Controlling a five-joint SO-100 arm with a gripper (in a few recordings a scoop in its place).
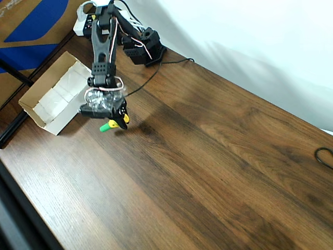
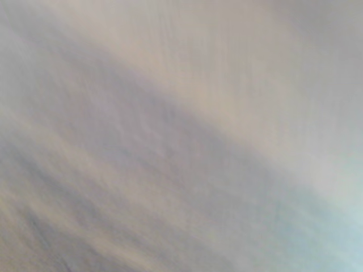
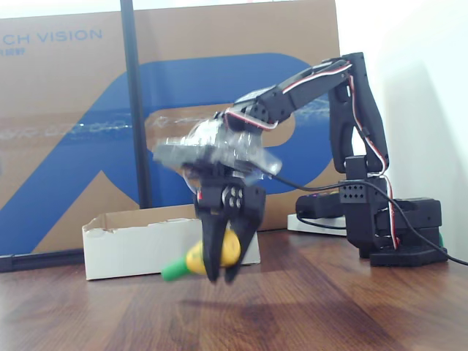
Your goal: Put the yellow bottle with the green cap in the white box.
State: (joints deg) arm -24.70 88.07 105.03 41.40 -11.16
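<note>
The bottle point(image 3: 205, 257) is clamped in the gripper point(image 3: 223, 270), lifted clear of the table point(image 1: 208, 156), just beside the box point(image 1: 39, 112). It is judged light, stiff and slippery; the body is best gripped, not the tapered cap point(image 3: 173, 270).

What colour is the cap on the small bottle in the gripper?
Bright green, on the small yellow plastic bottle; clearest in the fixed view.

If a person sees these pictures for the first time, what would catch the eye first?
Likely the yellow bottle with the green cap, held off the table by the black gripper, whose jaws close on its yellow body. Just behind stands the white box, in front of a big brown-and-blue carton.
</note>
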